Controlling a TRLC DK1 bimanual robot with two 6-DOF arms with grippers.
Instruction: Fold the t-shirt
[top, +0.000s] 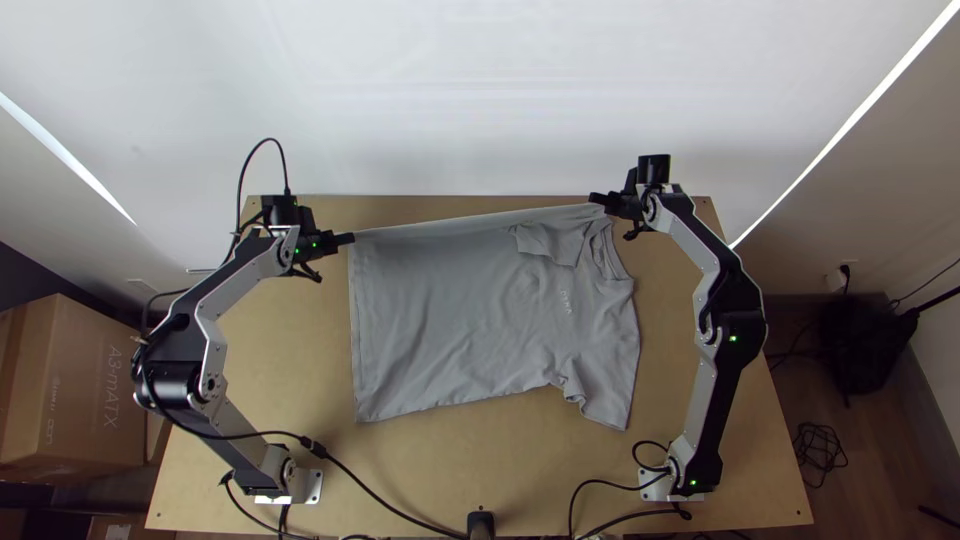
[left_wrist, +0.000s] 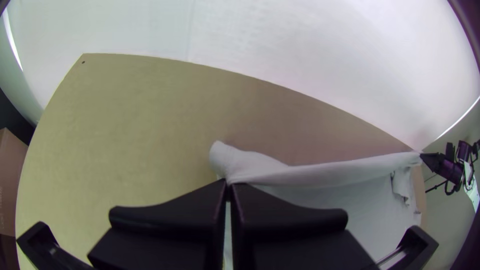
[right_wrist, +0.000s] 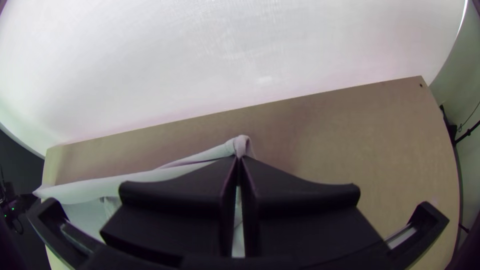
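The grey t-shirt (top: 450, 310) lies mostly spread, its hem at the left and collar at the right, with one sleeve turned inward over the body near the far edge. My left gripper (top: 350, 239) is shut on the far hem corner; in the left wrist view the gripper (left_wrist: 229, 186) pinches the cloth (left_wrist: 320, 175). At the far shoulder, by the collar, my right gripper (top: 594, 198) is shut on the shirt; in the right wrist view a small bunch of cloth (right_wrist: 240, 145) rises from the gripper (right_wrist: 239, 160). The far edge is drawn taut between both grippers.
Bare wooden table (top: 440, 470) runs along the near side of the shirt. A white sheet (top: 450, 90) stands behind the far table edge. Black cables (top: 380, 500) cross the near edge around a dark post (top: 481, 524). Cardboard boxes (top: 80, 390) stand left of the table.
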